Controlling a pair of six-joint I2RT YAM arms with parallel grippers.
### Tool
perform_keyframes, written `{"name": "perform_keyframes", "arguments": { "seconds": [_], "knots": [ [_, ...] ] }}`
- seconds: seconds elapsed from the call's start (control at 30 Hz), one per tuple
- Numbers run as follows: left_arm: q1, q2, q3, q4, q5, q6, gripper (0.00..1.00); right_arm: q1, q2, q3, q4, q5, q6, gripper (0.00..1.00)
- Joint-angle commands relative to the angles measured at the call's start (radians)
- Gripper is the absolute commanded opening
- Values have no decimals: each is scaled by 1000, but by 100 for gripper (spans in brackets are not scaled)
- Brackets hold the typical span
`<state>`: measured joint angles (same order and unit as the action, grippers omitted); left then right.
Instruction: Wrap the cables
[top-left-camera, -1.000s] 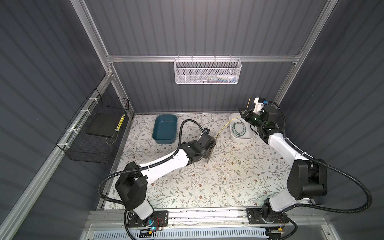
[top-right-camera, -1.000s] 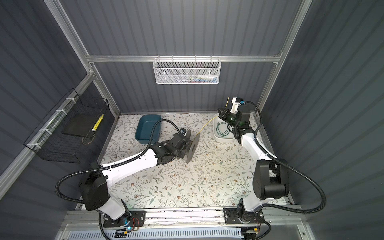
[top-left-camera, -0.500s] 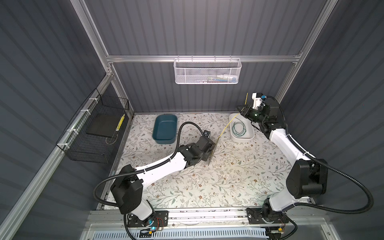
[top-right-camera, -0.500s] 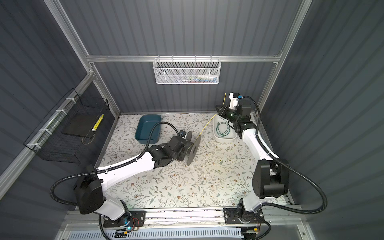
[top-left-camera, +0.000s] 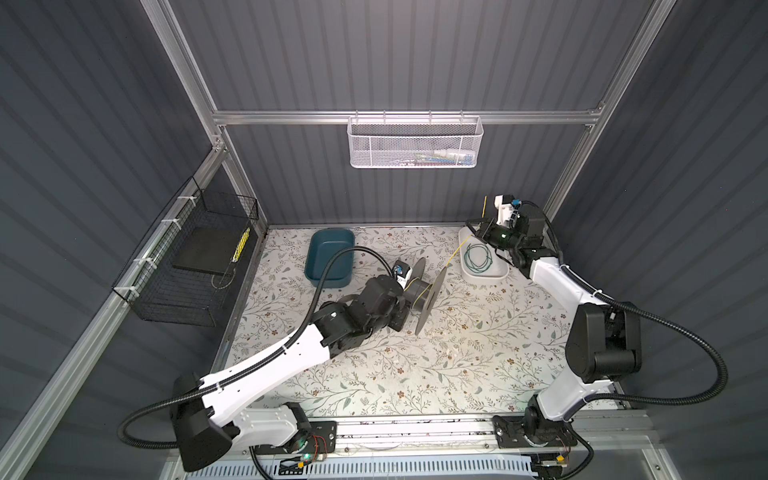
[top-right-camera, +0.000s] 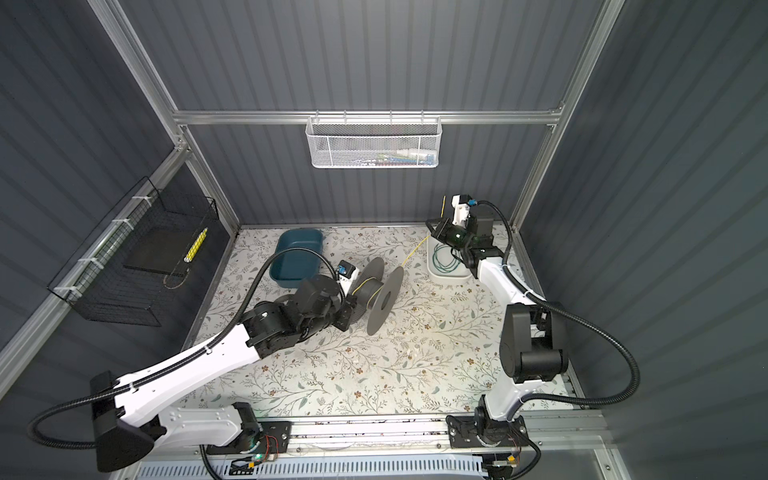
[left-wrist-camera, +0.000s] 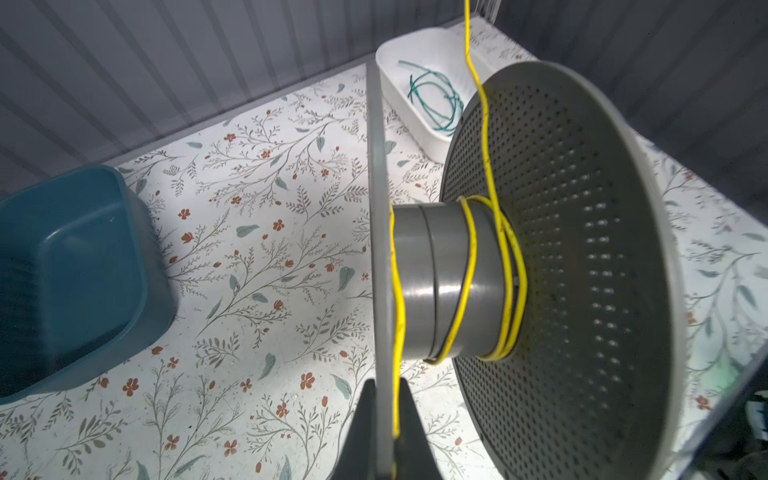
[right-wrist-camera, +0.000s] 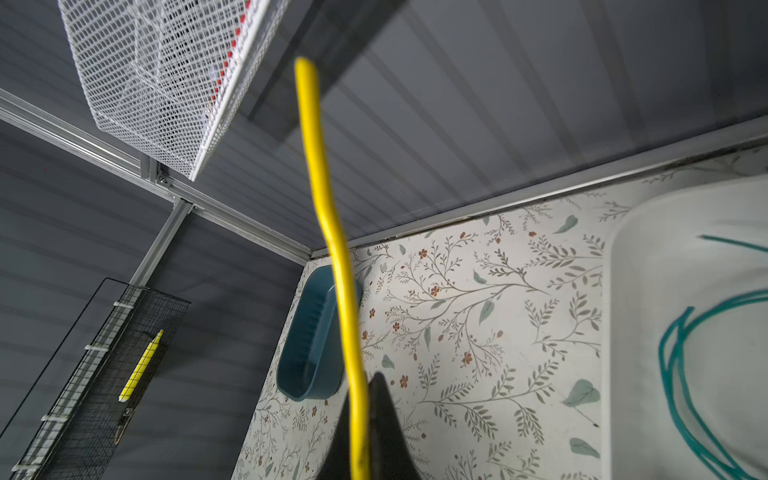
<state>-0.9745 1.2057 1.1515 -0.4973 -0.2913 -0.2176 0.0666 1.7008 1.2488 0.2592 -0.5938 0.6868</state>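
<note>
In the right gripper (right-wrist-camera: 365, 419), yellow cable (right-wrist-camera: 332, 232).

No readable text, labels, brands or numbers; white mesh basket (top-left-camera: 374, 141) contents too blurred.

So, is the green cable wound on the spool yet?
No, the green cable lies coiled in the tray; only the yellow cable circles the spool.

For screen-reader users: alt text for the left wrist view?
The left gripper pinches the flange of a grey spool; yellow cable winds loosely around its hub. Beyond: green cable coiled in a white tray, and a teal bin.
</note>
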Motion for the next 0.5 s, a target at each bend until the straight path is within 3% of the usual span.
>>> {"name": "perform_keyframes", "arguments": {
  "seconds": [0.0,0.23,0.47],
  "knots": [
    [36,-74,32,-166,150,21,0,-54,11,-77,234,207,22,0],
    [197,-45,109,101,354,-105,0,3,-75,-396,459,331,121,0],
    [262,62,176,398,430,-286,0,114,-143,-653,647,470,210,0]
  ]
}}
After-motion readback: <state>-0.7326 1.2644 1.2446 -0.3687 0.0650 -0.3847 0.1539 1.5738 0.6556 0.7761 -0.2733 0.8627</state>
